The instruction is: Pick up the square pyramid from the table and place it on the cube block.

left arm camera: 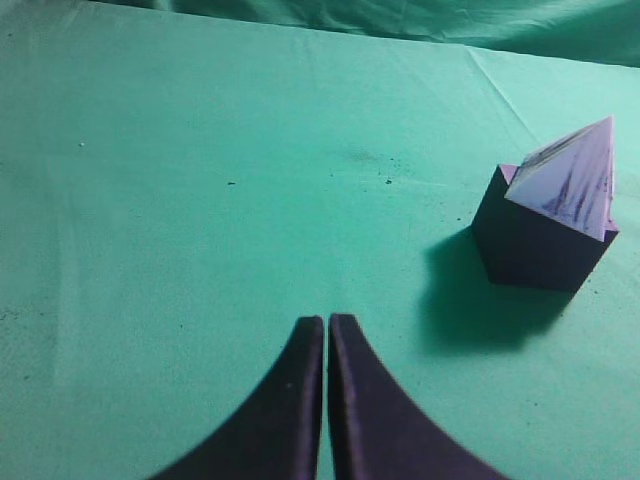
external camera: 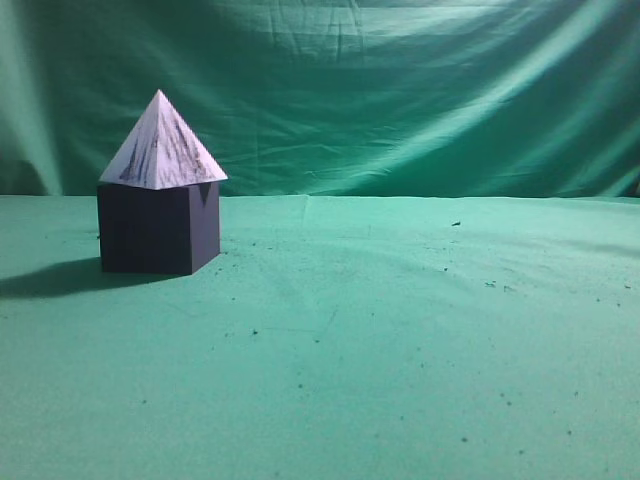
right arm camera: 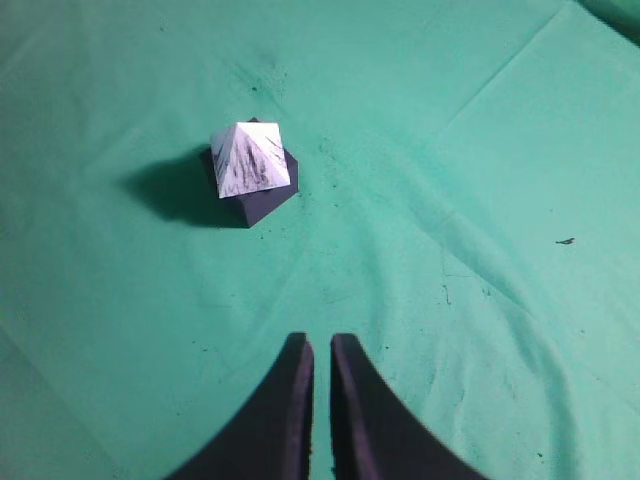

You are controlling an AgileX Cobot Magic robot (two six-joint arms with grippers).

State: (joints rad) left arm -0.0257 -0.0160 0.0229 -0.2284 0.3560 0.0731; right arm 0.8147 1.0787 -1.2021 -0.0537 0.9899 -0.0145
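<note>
A: Exterior is showing the square pyramid (external camera: 163, 145) sitting on the cube block (external camera: 158, 226), left side of the table (external camera: 400, 350). No arms showing there.

B: Wrists are showing both. Left gripper (left arm camera: 327, 330) pressed together, stack well off to its right. Right gripper (right arm camera: 320, 348) nearly closed, holding nothing, stack ahead-left.

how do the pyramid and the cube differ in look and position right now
Colour: the square pyramid is pale with dark streaks, the cube block plain dark purple. Shape: the pyramid tapers to a point, the cube is flat-faced. Position: the pyramid rests on the cube, the cube on the table. Both seem similar in width, and neither is held.
</note>
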